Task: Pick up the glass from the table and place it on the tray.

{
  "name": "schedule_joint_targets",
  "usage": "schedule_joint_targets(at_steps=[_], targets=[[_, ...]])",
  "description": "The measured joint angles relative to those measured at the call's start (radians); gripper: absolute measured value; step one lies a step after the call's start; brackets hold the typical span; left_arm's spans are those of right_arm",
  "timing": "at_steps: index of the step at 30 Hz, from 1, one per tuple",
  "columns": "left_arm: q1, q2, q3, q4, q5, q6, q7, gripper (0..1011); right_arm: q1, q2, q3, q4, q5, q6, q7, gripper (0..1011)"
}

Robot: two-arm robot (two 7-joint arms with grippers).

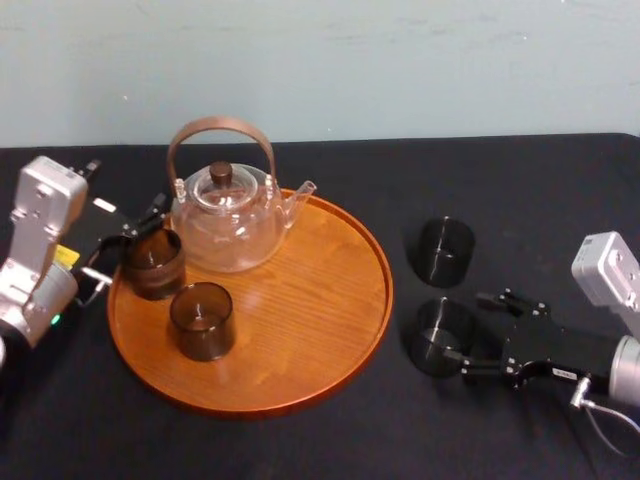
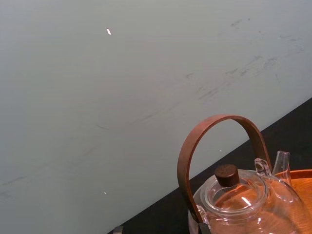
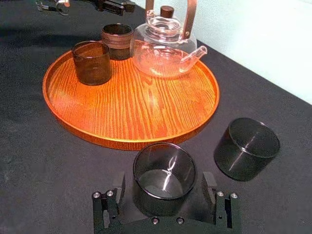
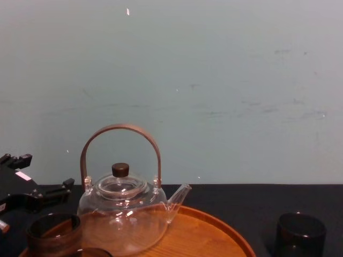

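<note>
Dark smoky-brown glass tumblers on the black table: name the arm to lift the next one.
Right. The right gripper, open, flanks the nearer upright smoky-brown glass tumbler; the left gripper sits across the round orange-brown wooden tray.

We look across the black counter to a pale, scuffed wall behind its far edge. The round wooden tray lies toward the counter's left side. On it stands a clear glass teapot, upright, with an arched brown handle, a dark lid knob and a spout pointing toward the right edge. Just beside the teapot, nearer the left edge, we see a dark brown tumbler on the tray. The black left gripper sits just above and behind that tumbler; we cannot tell whether they touch. Well apart from the tray, toward the right edge, another dark tumbler stands on the counter.
</note>
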State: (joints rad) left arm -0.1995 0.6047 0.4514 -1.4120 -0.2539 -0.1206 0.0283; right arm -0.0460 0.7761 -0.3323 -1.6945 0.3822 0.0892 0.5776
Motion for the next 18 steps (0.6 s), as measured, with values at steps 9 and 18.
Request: schedule_joint_targets(at_steps=[9,18], targets=[[0.0,0.0,0.0,0.0,0.0,0.0,0.0,1001,0.02,-0.015,-0.015,0.013,0.001,0.001,0.005,1002],[0.0,0.0,0.0,0.0,0.0,0.0,0.0,1002,0.042,-0.029,-0.033,0.029,0.002,0.011,0.005,1003]])
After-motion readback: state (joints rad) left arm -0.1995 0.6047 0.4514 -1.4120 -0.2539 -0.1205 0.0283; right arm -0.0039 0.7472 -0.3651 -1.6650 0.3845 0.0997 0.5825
